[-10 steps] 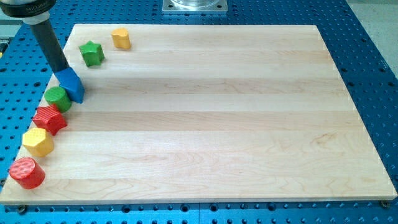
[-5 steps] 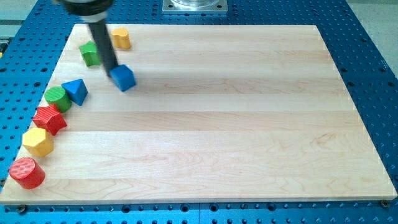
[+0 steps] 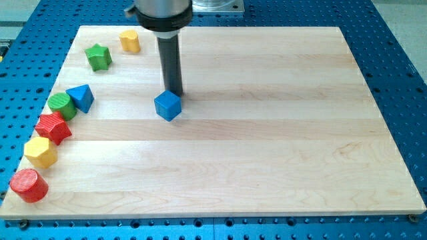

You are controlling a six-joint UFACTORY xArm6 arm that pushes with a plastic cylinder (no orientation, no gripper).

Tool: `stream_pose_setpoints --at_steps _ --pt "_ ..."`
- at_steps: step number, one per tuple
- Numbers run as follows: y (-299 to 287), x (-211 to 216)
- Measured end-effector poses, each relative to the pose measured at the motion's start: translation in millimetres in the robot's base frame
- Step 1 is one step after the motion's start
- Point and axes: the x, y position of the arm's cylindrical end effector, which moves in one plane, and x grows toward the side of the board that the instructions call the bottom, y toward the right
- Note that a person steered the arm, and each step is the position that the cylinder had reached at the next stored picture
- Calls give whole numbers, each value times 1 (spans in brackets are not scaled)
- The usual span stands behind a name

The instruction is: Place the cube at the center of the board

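Note:
A blue cube (image 3: 168,105) lies on the wooden board (image 3: 267,133), left of the board's middle and a little above it. My tip (image 3: 174,93) stands right at the cube's upper right edge, touching it or nearly so. The dark rod rises from there to the view's top.
Along the board's left edge lie a yellow heart-shaped block (image 3: 129,41), a green star (image 3: 98,57), a blue triangular block (image 3: 82,97), a green cylinder (image 3: 61,105), a red star-like block (image 3: 52,127), a yellow hexagonal block (image 3: 41,152) and a red cylinder (image 3: 29,185).
My tip has swept from the left edge to the right and down, pushing the blue cube away from the blue triangular block toward the board's middle.

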Motion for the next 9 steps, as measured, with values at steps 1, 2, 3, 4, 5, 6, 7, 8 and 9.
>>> stream_pose_setpoints --at_steps 1,2,3,4,5,6,7,8,9 --pt "-22 71" --pt "-43 87" --pt "-84 157" --pt "-23 135" --pt "3 85" --pt "34 66" --pt "18 123" --pt "50 103" --pt "62 61"
